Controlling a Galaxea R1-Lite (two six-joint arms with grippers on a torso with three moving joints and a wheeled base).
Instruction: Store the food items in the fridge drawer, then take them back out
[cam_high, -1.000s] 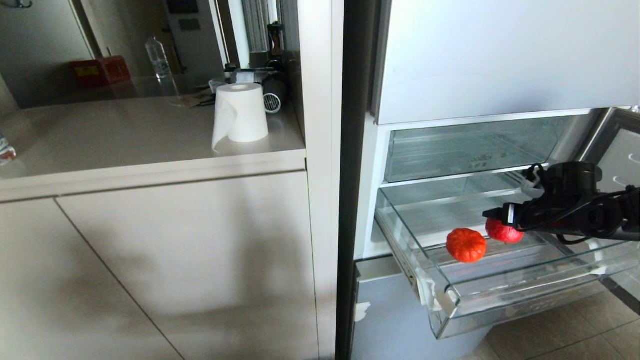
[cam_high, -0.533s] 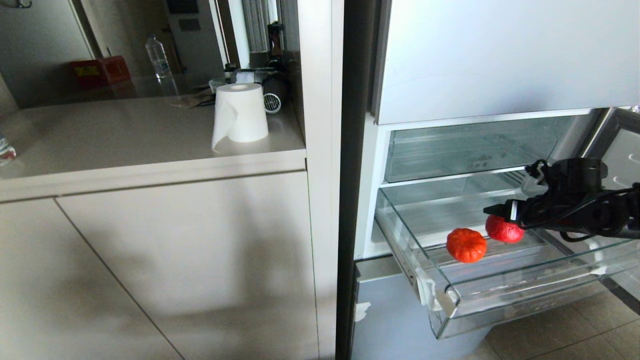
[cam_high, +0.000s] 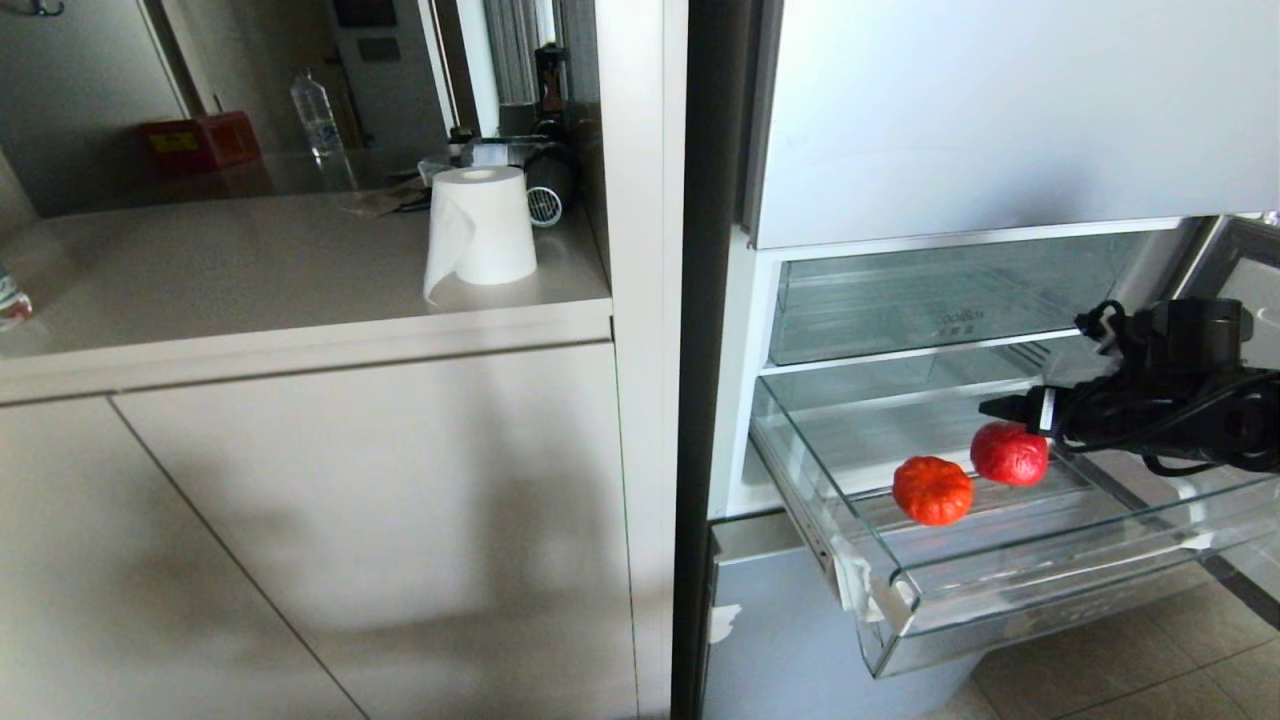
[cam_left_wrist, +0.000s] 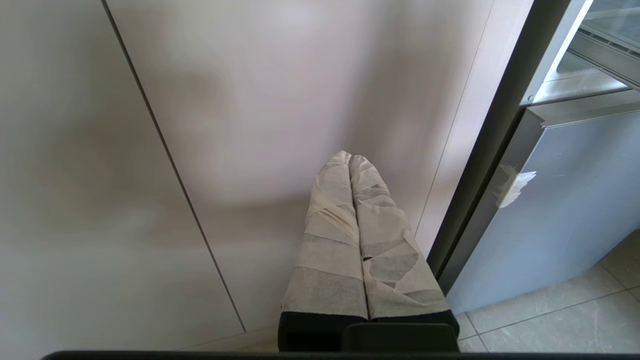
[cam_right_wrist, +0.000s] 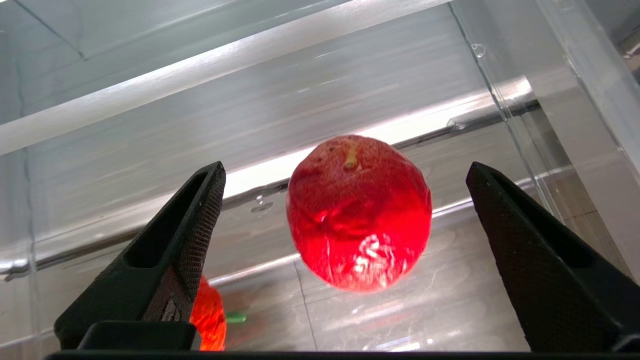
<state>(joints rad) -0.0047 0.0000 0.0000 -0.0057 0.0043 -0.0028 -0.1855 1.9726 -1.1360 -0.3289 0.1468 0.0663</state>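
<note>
Drawer (cam_high: 900, 600): clear glossy plastic. Red fruit (cam_right_wrist: 357, 212): shiny, slightly wrinkled skin. Right end effector (cam_right_wrist: 345, 210) fingers (cam_right_wrist: 200, 225): matt black, cross-hatched pads. Left end effector (cam_left_wrist: 350, 160) fingers: wrapped in pale matt tape. Counter (cam_high: 250, 270): smooth beige. Paper roll (cam_high: 480, 225): soft white.

Right arm (cam_high: 1180, 420): cut off by the head view's right edge; only wrist and gripper show
Orange fruit (cam_right_wrist: 207, 312): in the right wrist view mostly hidden behind one black finger (cam_right_wrist: 170, 260), a sliver and a green stem showing
Fridge drawer (cam_high: 1000, 600): right end runs out of the head view
Bottle (cam_high: 8, 298): cut by the left edge, only a small part visible
Red box (cam_high: 200, 140): label too small to read
</note>
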